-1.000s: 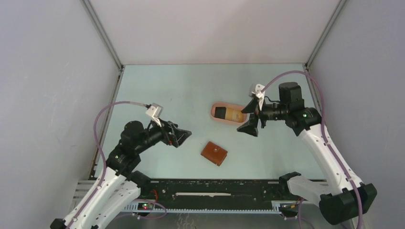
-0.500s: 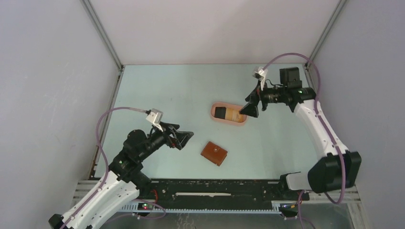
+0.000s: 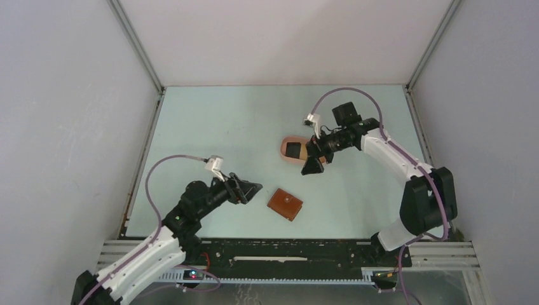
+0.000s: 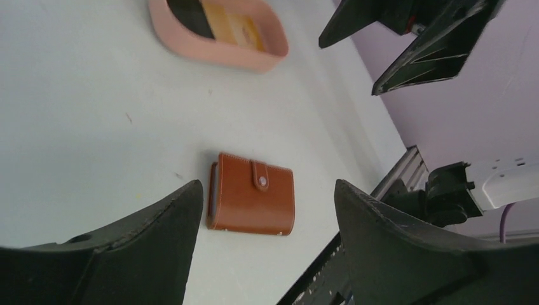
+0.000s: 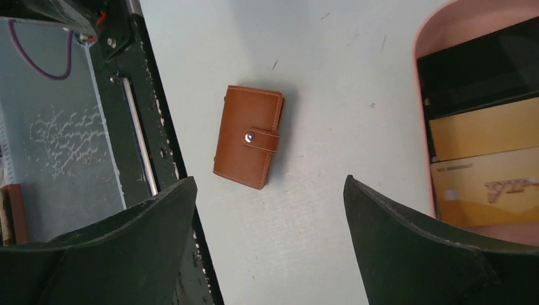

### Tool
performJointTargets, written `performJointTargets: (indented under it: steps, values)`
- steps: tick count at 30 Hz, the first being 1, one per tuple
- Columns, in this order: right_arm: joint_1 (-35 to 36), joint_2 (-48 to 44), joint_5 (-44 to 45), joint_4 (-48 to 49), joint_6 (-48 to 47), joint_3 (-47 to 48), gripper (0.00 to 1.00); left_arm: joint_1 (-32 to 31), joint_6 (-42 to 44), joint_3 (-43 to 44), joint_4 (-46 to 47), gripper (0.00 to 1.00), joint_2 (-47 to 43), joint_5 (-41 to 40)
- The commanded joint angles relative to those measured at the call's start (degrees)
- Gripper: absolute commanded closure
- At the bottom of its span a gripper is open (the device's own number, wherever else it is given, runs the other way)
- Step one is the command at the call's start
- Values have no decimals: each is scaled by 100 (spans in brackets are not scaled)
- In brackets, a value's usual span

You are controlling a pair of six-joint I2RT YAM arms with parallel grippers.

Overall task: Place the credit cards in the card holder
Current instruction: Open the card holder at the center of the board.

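The card holder (image 3: pixel 285 204) is a closed reddish-brown wallet with its snap tab done up, flat on the table (image 3: pixel 222 127) near the front. In the left wrist view the card holder (image 4: pixel 251 202) lies just ahead of my left gripper (image 4: pixel 268 190), which is open, empty and not touching it. The credit cards (image 5: pixel 486 127), one black and two tan, lie side by side in a pink tray (image 5: pixel 438 19). My right gripper (image 3: pixel 313 155) hovers open over the tray's right part and partly hides the tan cards from above. The black card (image 3: pixel 293 150) and part of a tan one show there.
The pink tray (image 3: pixel 283 152) sits mid-table, behind the wallet. A black rail (image 3: pixel 286 254) runs along the table's near edge, close to the wallet. Grey walls enclose the table on three sides. The right gripper's fingers (image 4: pixel 413 44) hang above the tray's near side.
My right arm has swung left and come down over the pink tray. My left arm has moved right and forward toward the wallet, its jaws slightly narrower. Wallet and cards have not moved.
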Motion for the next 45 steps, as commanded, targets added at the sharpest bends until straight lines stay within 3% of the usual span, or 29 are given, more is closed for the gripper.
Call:
performJointTargets:
  steps: [1, 6, 12, 19, 37, 45]
  values:
    - [532, 148, 213, -25, -49, -12, 7, -312, -589, -106, 895, 21, 829, -135]
    - [1471, 201, 796, -347, -1183, -43, 20, -815, -479, 61, 704, 27, 1538, -975]
    - [2292, -218, 1282, 283, -2194, -645, 20, -827, -540, -83, 822, 41, 1991, -1107]
    - [2660, -281, 1772, 1323, -3183, -1349, 22, -827, -615, -186, 1024, 58, 2161, -1057]
    - [2875, 690, 2197, 1335, -3207, -1096, 39, -832, -764, -449, 1722, 62, 2678, -656]
    - [2959, 1043, 2485, 1117, -3265, -972, 53, -835, -756, -514, 1764, 64, 2656, -503]
